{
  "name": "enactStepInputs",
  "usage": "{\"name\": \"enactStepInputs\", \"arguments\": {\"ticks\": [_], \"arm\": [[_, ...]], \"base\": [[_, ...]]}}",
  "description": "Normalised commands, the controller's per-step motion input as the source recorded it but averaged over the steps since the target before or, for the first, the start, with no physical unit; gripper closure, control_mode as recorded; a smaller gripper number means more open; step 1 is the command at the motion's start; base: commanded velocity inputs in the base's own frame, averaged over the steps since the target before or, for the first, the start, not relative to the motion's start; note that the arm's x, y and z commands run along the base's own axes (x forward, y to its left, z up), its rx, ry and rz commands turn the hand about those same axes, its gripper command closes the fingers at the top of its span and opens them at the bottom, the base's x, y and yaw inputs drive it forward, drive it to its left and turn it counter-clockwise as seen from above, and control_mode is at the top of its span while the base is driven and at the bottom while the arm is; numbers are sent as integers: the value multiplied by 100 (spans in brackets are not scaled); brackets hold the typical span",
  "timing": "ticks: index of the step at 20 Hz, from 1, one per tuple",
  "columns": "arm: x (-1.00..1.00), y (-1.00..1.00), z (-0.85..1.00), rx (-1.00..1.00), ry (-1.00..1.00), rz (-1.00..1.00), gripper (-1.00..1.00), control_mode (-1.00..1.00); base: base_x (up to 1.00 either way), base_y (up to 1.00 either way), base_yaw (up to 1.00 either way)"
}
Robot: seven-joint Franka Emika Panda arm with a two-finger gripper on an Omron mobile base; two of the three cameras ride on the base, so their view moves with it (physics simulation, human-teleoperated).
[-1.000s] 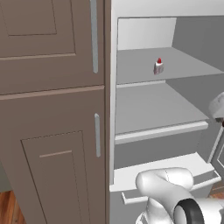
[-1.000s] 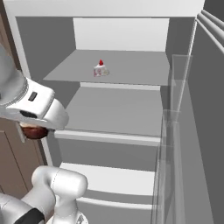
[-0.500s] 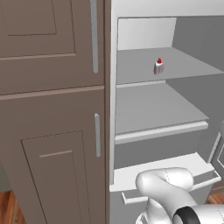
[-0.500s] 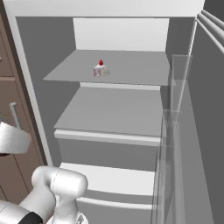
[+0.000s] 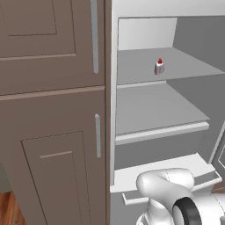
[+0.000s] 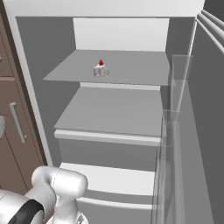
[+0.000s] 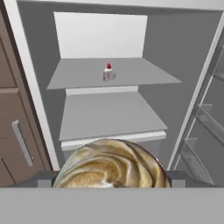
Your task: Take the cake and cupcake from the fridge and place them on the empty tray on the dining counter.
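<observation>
On the upper shelf of the open fridge (image 6: 30,57) the cake (image 6: 100,69) sits upright, white with its red cherry on top, near the shelf's middle and a little back from the front lip; the left base view shows the cake (image 5: 159,66) on the same shelf, and the hand view shows it (image 7: 108,73) straight ahead, well apart from the hand. The shelf below it is bare grey, and a white drawer front runs under that. In the hand view the cupcake (image 7: 111,164) looms right at the bottom — its pale tan swirled top sits just at the gripper (image 7: 111,183), between two grey finger tips at either side. The jaws stand wide, about the cupcake's width, and the cupcake appears held between them, though the contact itself is hidden. Left of the fridge are brown wood cabinets (image 5: 48,132) with bar handles. The fridge door (image 6: 192,131) stands open on the right, its clear bins showing.
</observation>
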Motion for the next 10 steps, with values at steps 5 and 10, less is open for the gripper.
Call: {"name": "enactStepInputs", "arguments": {"ticks": [5,10], "arm": [[-13,0,20,0,-3,0,100,-100],[-18,2,9,0,-4,0,100,100]], "base": [[0,0,0],[-34,9,2]]}}
